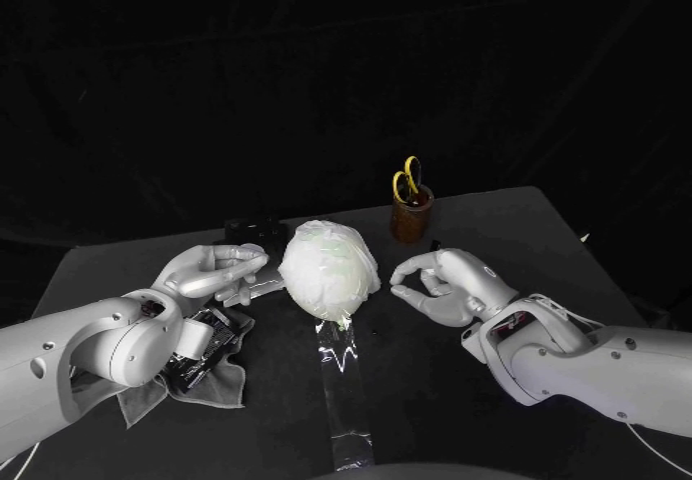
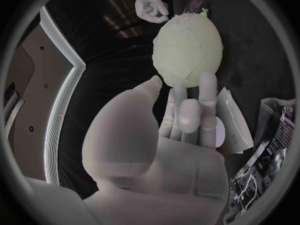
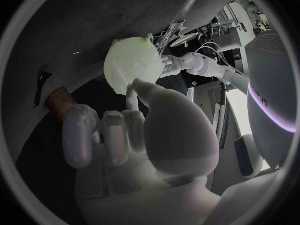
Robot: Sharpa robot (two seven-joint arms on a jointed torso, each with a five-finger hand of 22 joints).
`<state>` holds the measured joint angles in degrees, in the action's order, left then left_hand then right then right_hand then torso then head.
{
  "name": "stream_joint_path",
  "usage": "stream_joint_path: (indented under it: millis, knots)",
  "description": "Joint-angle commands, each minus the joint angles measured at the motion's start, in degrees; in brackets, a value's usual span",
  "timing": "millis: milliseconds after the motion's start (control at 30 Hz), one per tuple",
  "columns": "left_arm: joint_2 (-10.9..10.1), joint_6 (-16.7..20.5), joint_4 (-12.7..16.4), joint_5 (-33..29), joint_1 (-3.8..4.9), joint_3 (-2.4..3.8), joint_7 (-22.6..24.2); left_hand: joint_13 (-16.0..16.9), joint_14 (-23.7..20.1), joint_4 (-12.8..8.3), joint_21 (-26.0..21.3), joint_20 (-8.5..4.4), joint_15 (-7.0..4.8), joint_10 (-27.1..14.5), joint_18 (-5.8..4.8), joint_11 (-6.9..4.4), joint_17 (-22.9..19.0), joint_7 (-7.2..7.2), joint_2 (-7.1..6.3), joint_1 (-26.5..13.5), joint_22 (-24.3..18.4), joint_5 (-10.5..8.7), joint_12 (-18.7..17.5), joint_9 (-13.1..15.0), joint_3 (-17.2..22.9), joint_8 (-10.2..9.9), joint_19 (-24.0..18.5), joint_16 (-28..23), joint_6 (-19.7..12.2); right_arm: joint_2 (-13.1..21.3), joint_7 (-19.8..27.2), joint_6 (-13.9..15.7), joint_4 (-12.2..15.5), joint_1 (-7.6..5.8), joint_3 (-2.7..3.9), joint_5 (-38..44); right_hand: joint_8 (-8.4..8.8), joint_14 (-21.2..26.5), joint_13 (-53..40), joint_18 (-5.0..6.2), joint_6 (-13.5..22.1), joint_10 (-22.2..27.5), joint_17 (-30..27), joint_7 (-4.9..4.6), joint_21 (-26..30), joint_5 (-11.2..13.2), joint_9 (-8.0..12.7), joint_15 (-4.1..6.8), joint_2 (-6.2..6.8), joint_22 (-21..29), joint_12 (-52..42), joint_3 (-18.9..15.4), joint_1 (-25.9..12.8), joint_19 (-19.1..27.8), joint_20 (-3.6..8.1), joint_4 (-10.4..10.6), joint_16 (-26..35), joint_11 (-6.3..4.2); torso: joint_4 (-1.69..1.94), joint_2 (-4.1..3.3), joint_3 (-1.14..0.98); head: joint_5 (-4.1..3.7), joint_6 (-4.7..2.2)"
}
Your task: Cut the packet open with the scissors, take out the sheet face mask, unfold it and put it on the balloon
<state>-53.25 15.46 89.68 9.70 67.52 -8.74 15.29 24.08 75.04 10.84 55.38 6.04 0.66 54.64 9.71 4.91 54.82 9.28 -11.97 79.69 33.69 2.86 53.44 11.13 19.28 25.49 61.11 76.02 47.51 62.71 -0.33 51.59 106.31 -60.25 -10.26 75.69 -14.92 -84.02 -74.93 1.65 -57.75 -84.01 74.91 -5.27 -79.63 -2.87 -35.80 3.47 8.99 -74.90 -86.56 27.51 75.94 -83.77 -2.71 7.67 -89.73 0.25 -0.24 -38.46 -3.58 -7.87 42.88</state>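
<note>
The balloon (image 1: 329,270) stands upright at the table's middle with the white sheet mask (image 1: 320,255) draped over it. My left hand (image 1: 216,268) is beside its left flank, fingers stretched toward it, holding nothing. To the balloon's right, a small gap away, my right hand (image 1: 433,285) has loosely bent fingers and holds nothing. The left wrist view shows the balloon (image 2: 187,47) just past my left hand (image 2: 172,130), with the right hand (image 2: 152,2) beyond. The right wrist view shows my right hand (image 3: 131,135) with its thumb toward the balloon (image 3: 131,65). Yellow-handled scissors (image 1: 410,178) stand in a brown holder (image 1: 413,218).
A dark packet (image 1: 202,345) lies on a grey cloth (image 1: 209,385) under my left forearm. A pale flat packet piece (image 2: 234,120) lies beside my left hand. A clear strip (image 1: 340,385) runs from the balloon's foot to the table's front edge. A small black object (image 1: 257,230) sits behind.
</note>
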Motion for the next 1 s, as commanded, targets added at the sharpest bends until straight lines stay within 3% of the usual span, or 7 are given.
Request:
stream_joint_path:
  millis: [33,67,133,167,433,667,1000]
  knots:
    - [0.2,0.8,0.0,-0.3,0.02,0.04,1.5,-1.7,-3.7,0.7,-1.4,0.08,0.30,-2.1,0.80,0.12,-6.3,0.26,0.26,0.9,-0.8,-0.26,-2.8,-0.1,-0.2,0.4,-1.1,-3.5,-0.6,-0.5,9.7,1.5,-1.4,-0.46,0.01,-18.7,0.91,-5.3,-12.5,1.32,0.8,-4.1,13.0,-0.50,2.4,0.0,0.4,-0.92,0.63,-10.8,3.3,-0.5,0.0,1.3,-0.65,-0.1,1.1,0.63,0.02,-0.06,0.01,0.58,-0.72]
    - [0.3,0.9,0.0,-0.3,0.02,0.05,1.6,-1.7,-3.7,0.7,-1.4,0.08,0.30,-2.1,0.80,0.12,-6.3,0.26,0.26,0.9,-0.8,-0.26,-2.8,-0.1,-0.2,0.4,-1.1,-3.5,-0.6,-0.6,10.5,1.1,-1.8,-0.61,0.01,-20.9,1.26,-4.5,-11.2,1.95,1.2,-3.1,11.0,-0.64,5.2,0.1,0.6,-1.07,0.70,-9.8,6.7,-0.6,-0.1,2.9,-0.76,0.0,2.4,0.94,0.01,-0.07,0.00,0.69,-0.84]
    - [0.3,1.2,-0.1,-0.3,0.02,0.05,1.6,-3.3,-6.1,1.3,-2.6,0.36,0.64,-3.4,0.78,0.40,-10.2,0.59,0.24,1.1,-1.6,-0.12,-5.4,-0.1,-0.4,0.4,-1.7,-6.0,-0.8,-1.1,12.1,0.2,-2.8,-0.92,0.01,-25.2,1.99,-3.9,-10.2,2.42,1.6,-2.1,9.6,-1.04,7.5,0.1,0.8,-1.45,0.54,-9.0,9.3,-0.8,0.0,4.3,-1.22,-0.1,3.5,1.34,-0.01,-0.07,0.01,0.92,-1.08]
    - [0.4,1.3,-0.1,-0.3,0.02,0.05,1.6,-4.7,-7.3,1.8,-3.6,0.61,0.88,-4.0,0.79,0.74,-12.3,0.78,0.13,1.3,-2.2,-0.10,-7.5,-0.1,-0.7,0.6,-1.8,-7.5,-1.0,-1.3,12.8,-0.4,-3.3,-1.08,0.02,-27.3,2.10,-3.8,-10.1,2.46,1.6,-2.0,9.5,-1.09,7.7,0.1,0.9,-1.49,0.54,-9.0,9.5,-0.9,0.0,4.5,-1.27,-0.1,3.5,1.38,0.00,-0.10,0.01,1.12,-1.32]
    - [0.7,2.4,-0.6,0.0,0.02,0.05,0.7,-8.8,-9.6,3.1,-6.1,1.27,1.56,-5.1,0.82,1.52,-16.7,1.25,-0.02,2.2,-4.0,-0.12,-13.2,-0.2,-2.4,1.1,-1.6,-10.7,-1.5,-3.3,15.2,-5.2,-6.8,-2.19,0.07,-37.9,3.37,-4.1,-10.3,2.25,2.5,-2.3,10.2,-1.63,6.9,0.1,1.5,-1.89,-0.07,-9.2,8.6,-1.4,-0.7,3.9,-1.73,0.5,3.0,1.87,0.00,-0.01,0.02,1.99,-2.24]
    - [1.3,4.2,-1.4,2.2,0.02,0.05,-1.1,-9.7,-9.5,3.6,-6.7,1.35,1.60,-4.6,0.85,1.53,-16.9,1.16,-0.43,2.1,-4.5,-0.12,-14.2,-0.2,-3.7,1.4,-1.1,-10.7,-1.6,-5.4,14.0,-9.6,-9.8,-3.34,0.11,-43.1,4.77,-5.9,-13.6,0.94,2.1,-5.0,15.0,-1.74,0.8,0.1,2.7,-2.03,-1.99,-11.4,0.2,-2.3,-2.0,0.0,-2.02,2.0,-0.2,2.00,-0.02,-0.03,0.03,1.71,-2.45]
    - [2.2,4.4,-2.2,6.8,-0.50,0.05,-4.1,-10.5,-9.3,4.9,-7.5,1.17,1.31,-3.2,0.88,1.11,-16.8,0.64,-1.13,1.4,-5.2,-0.14,-14.6,-0.2,-6.7,2.0,-0.5,-10.6,-1.1,-7.8,11.3,-14.8,-12.5,-3.97,0.14,-46.5,5.69,-6.0,-15.1,0.34,1.7,-6.0,15.1,-1.87,-1.9,0.1,3.5,-2.16,-2.25,-12.4,-3.4,-3.7,-3.2,-1.6,-2.10,3.0,-0.3,2.14,-0.01,-0.05,0.04,1.40,-1.94]
